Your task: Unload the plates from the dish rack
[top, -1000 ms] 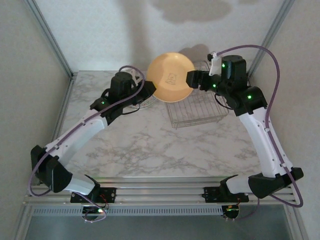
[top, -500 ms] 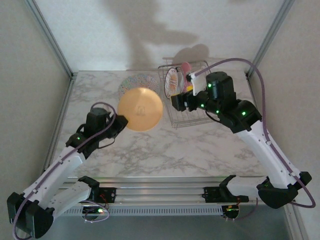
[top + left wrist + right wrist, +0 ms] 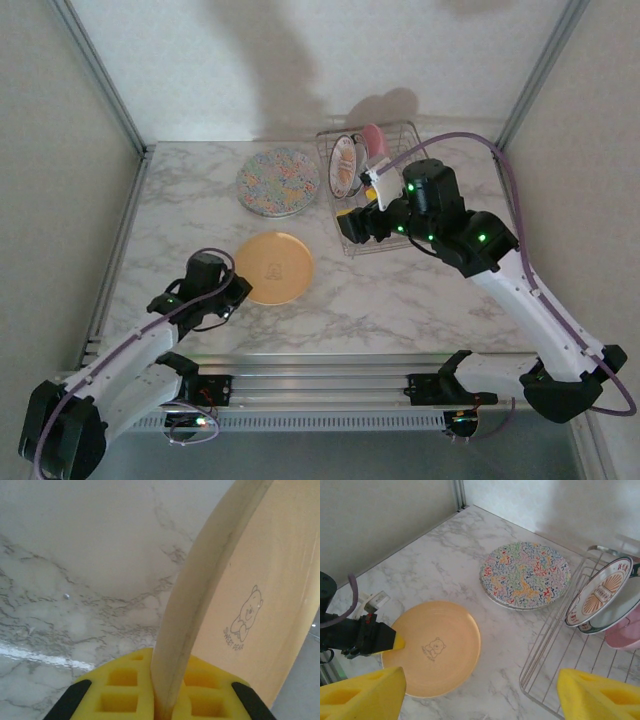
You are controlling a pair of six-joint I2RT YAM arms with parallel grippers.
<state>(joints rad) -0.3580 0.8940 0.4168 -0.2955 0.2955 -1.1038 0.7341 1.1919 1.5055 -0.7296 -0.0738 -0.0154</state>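
1. Left gripper point(image 3: 232, 290), 7 o'clock on the tabletop point(image 3: 400, 290). Its fingers point(image 3: 210, 695) are closed on the rim of the yellow plate point(image 3: 274, 267); the wrist view shows that rim edge-on between the yellow pads. The plate lies flat or nearly flat, bear print up. I cannot tell whether it is fully set down.
2. Handling (judged): the plates look stiff, glazed, slick and breakable. The rim is the only hold. A pinch at one edge leaves the weight hanging off it, so expect sag or slip if moved fast. Release low.
3. Right gripper point(image 3: 350, 225), 1 o'clock, at the rack's point(image 3: 400, 127) near-left corner. Its fingers point(image 3: 362, 695) are spread wide and hold nothing.
4. In the rack, the white plate point(image 3: 600, 592) with a maroon rim stands tilted in the slots. A green-rimmed white plate sits just behind it, touching or nearly so, with the pink plate beyond. All three are still to unload. The upper rim is the free place to pinch, since wires crowd the lower edge.
5. Speckled plate point(image 3: 278, 182), 11 o'clock, flat on the tabletop just left of the rack. It may be two stacked; I cannot tell.
6. Surface: smooth marble pattern that looks hard, so no cushioning, and plates may slide. Room: pale walls point(image 3: 200, 70) on three sides and metal posts point(image 3: 100, 75) at the far corners, close behind the rack.
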